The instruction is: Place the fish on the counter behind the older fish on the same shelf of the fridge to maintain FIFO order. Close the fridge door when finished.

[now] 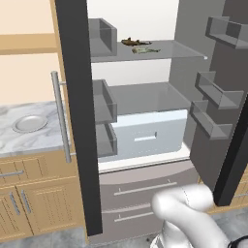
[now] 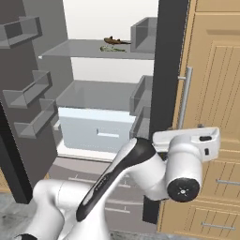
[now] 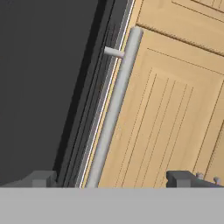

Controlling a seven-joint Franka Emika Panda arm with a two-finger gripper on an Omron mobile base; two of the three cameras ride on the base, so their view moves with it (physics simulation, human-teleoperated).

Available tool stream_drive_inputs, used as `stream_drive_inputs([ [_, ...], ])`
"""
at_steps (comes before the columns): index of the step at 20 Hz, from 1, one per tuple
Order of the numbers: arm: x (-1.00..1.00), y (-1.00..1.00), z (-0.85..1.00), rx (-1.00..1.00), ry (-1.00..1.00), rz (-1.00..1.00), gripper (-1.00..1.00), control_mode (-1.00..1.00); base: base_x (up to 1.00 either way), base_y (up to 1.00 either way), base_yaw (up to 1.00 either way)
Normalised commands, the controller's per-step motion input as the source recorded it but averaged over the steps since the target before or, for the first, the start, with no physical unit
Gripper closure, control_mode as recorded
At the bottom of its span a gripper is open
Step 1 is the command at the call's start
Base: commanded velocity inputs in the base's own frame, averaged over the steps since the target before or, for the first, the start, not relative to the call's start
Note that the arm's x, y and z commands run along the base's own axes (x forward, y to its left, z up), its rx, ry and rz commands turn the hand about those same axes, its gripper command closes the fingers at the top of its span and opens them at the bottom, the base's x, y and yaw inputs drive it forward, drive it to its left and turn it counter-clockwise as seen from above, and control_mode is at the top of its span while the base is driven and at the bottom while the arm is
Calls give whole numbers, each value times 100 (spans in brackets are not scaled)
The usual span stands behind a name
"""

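Note:
The fridge (image 1: pixel 145 145) stands with both doors open. On its top shelf (image 1: pixel 181 49) the dark brown fish (image 1: pixel 131 42) (image 2: pixel 114 41) lies behind the pale olive-grey older fish (image 1: pixel 146 49) (image 2: pixel 111 48). My gripper (image 3: pixel 113 179) is open and holds nothing. Its fingertips (image 3: pixel 41 178) stand wide apart on either side of the grey bar handle (image 3: pixel 114 105) (image 2: pixel 184 98) of the right-hand fridge door (image 2: pixel 166 70). They do not touch the handle.
A white plate (image 1: pixel 29 123) sits on the marble counter (image 1: pixel 24 143) left of the fridge. The left-hand door (image 1: pixel 77 121) and its bins (image 1: pixel 104 104) swing out toward me. A white drawer (image 1: pixel 145 135) fills the fridge's lower part. Wooden panels (image 2: pixel 220 93) stand behind the right-hand door.

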Motion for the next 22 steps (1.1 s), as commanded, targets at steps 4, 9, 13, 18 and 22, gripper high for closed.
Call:
stream_drive_inputs([
  [4, 48, -74, -43, 5, 2, 41, -100, -100, 0, 0, 0],
  [9, 60, -52, -43, 8, 0, 50, -100, -100, 0, 0, 0],
  [13, 91, -3, -32, 11, 5, 47, -100, -100, 0, 0, 0],
  [18, 82, 43, -8, 9, 17, 34, -100, -100, 0, 0, 0],
  [22, 6, 89, 0, 1, 14, 21, -100, -100, 0, 0, 0],
])
